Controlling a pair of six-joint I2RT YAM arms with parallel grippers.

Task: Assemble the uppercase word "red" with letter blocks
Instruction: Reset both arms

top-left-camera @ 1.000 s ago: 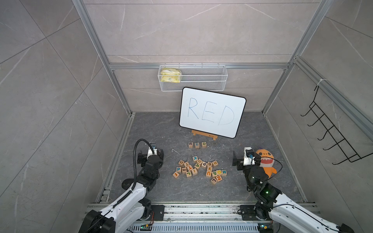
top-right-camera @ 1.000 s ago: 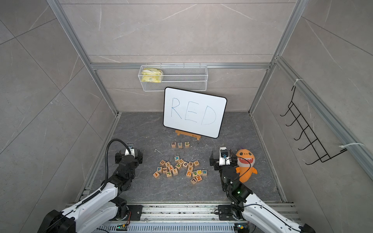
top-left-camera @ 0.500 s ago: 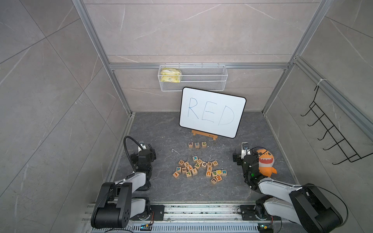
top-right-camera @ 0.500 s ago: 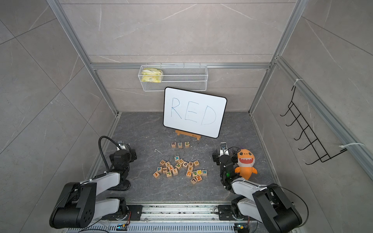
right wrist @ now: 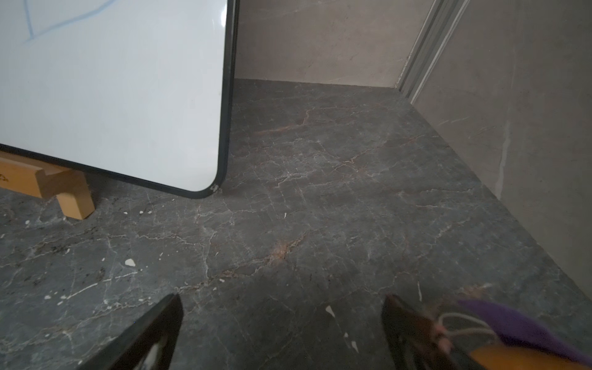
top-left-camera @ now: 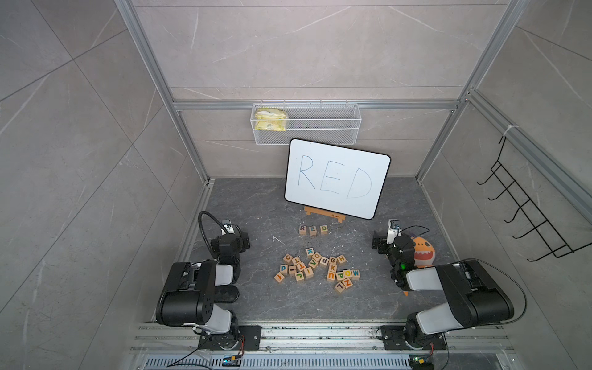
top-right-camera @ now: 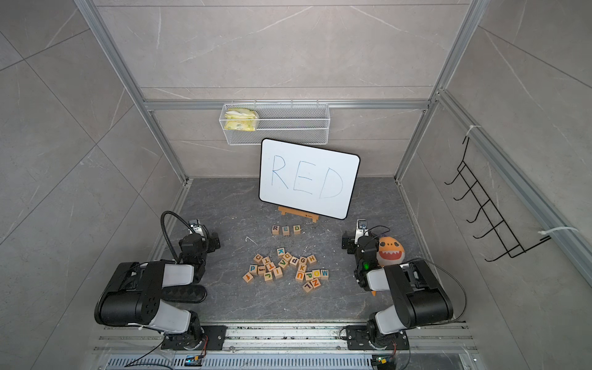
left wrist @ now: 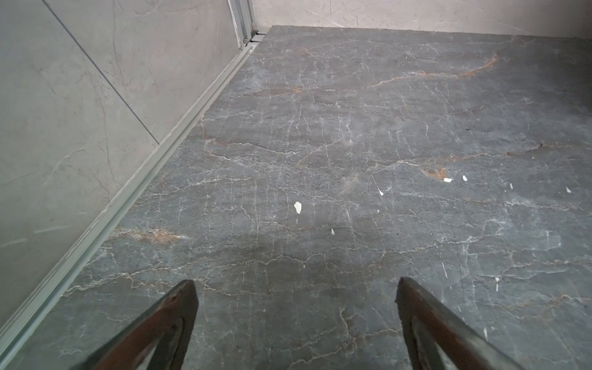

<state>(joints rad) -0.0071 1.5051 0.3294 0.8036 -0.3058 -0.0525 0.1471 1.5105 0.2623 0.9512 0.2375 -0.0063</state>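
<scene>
Floor (top-left-camera: pixel 256 205) first: a dark grey stone slab with pale cracks and rusty veins, and nothing lying on it has shifted since a second ago. The arms are what changed. The left arm (top-left-camera: pixel 192 288) and right arm (top-left-camera: pixel 464 288) were stretched out low, and now both are folded up with their black-and-white elbows bunched at the near edge.

The left gripper (left wrist: pixel 294 283) is still out near the left edge. Its dark tapered fingers are spread wide over bare slab with nothing between them. The right gripper (right wrist: pixel 282 298) is splayed and empty too, near the right edge.

The glossy white, black-rimmed whiteboard (top-left-camera: pixel 336 177) with rounded corners leans on a small wooden easel (top-left-camera: pixel 324 214) at the far edge. Above it hangs a white wire basket (top-left-camera: pixel 320 128) with a crinkly yellow packet (top-left-camera: pixel 270 119) inside. An orange plush (top-left-camera: pixel 423 253) with a toothy grin sits just beside the right gripper.

The loose pile (top-left-camera: pixel 315 267) of pale wooden cubes sprawls mid-floor between the arms.

The task bit: R block (top-left-camera: pixel 302 229), E block (top-left-camera: pixel 313 229) and D block (top-left-camera: pixel 324 228) sit side by side in a row between easel and pile, well apart from both grippers. There's open slab on either side of the row and at both far corners. Tiny white flecks (left wrist: pixel 298 207) dot the stone.
</scene>
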